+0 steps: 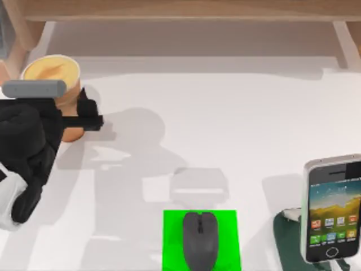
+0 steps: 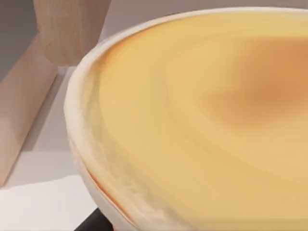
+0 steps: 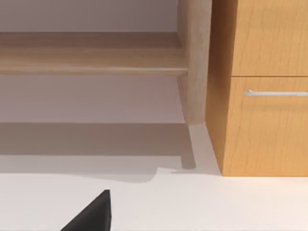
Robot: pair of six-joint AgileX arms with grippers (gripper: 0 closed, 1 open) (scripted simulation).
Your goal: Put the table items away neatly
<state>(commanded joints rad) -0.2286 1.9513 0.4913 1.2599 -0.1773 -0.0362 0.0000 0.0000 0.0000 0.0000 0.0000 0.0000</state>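
Nearest, at the front edge of the white worktop (image 1: 237,130): dark grey mouse (image 1: 199,240) lying square on the bright green pad (image 1: 225,220). Just to the right of the pad, dark green stand (image 1: 287,245) with the silver-edged smartphone (image 1: 334,209) propped on it, icon screen facing up, well apart from the mouse. Far to the left of the pad and further back, near the worktop's left edge: orange cup (image 1: 66,101) with its yellow lid (image 1: 51,70), upright. Left jaws (image 1: 84,121) pinching the cup's side below the lid, black fingers (image 1: 87,106) set against its wall on the pad-facing flank, black arm trailing down the left edge toward the front. From the left wrist camera, close against the same lid (image 2: 202,120), pale rim curving across, a sliver of dark finger (image 2: 94,222) beneath it. Beyond the cup, at the rear of the worktop, pale wooden frame (image 1: 186,10) running across. From the right wrist camera, one dark fingertip (image 3: 91,214) over white surface, facing a wooden drawer cabinet (image 3: 262,86) with a metal handle (image 3: 275,93); cannot tell whether the right jaws are spread or pressed together.
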